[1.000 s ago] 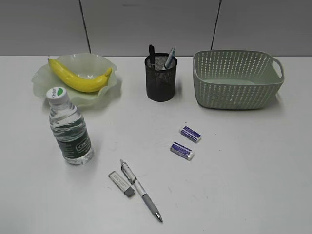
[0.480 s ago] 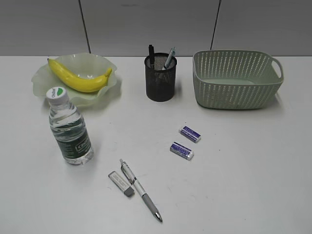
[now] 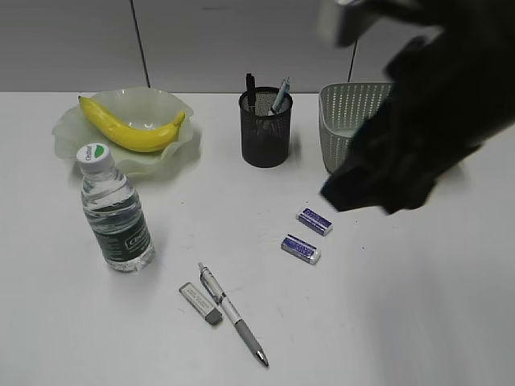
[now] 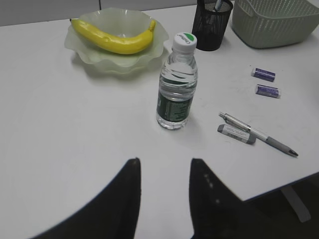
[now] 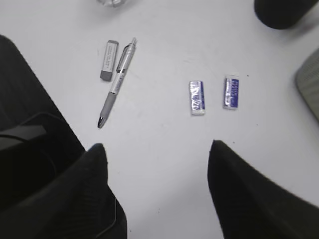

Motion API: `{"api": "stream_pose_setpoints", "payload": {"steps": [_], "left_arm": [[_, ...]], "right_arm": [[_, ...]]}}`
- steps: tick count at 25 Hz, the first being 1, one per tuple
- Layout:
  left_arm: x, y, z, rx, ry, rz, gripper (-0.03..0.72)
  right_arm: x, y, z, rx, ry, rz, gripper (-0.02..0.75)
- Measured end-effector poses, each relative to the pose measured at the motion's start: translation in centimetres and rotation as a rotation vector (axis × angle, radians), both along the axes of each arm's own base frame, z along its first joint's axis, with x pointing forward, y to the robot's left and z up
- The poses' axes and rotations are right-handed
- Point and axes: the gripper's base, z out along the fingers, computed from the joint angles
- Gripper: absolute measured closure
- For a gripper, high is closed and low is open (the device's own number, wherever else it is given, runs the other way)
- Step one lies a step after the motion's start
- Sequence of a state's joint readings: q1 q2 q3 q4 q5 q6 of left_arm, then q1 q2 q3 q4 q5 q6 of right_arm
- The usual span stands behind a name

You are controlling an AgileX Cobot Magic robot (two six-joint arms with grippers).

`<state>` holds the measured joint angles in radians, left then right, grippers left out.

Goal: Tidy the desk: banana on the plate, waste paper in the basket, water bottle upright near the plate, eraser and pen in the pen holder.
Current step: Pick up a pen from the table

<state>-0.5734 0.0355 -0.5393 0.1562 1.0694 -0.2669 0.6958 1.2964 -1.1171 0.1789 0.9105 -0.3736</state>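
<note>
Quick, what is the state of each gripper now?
Left gripper: open, holding nothing, above bare desk.
Right gripper: open wide, holding nothing, above the desk.

Bright yellow banana [image 3: 133,129] with greenish tip; pale green translucent plate [image 3: 173,153]. Black mesh pen holder [image 3: 265,129] and pale green perforated basket [image 3: 350,121] beyond the dark right gripper [image 5: 157,154]. 2 white erasers [image 5: 198,97] with purple sleeves ahead of it. Clear bottle [image 4: 175,84], dark green label, white cap. White desk [image 3: 402,305].
</note>
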Motion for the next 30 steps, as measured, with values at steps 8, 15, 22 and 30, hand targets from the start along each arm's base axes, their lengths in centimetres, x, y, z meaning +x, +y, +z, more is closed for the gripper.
{"api": "stream_pose_setpoints", "payload": {"steps": [8,15,22,30], "left_arm": [[0.0,0.0,0.0,0.000,0.000,-0.001,0.437],[0.0,0.0,0.0,0.000,0.000,-0.001,0.439],[0.0,0.0,0.0,0.000,0.000,-0.001,0.440],[0.0,0.0,0.0,0.000,0.000,-0.001,0.440]], "right_arm": [[1.5,10.4,-8.4,-0.236,0.206,-0.059,0.239],[3.5,13.4,-15.6,-0.350,0.314,-0.120,0.241],[3.9,14.2,-19.9,-0.402,0.380,-0.134,0.241],[3.9,14.6,-22.9,-0.413,0.424,-0.151,0.245]]}}
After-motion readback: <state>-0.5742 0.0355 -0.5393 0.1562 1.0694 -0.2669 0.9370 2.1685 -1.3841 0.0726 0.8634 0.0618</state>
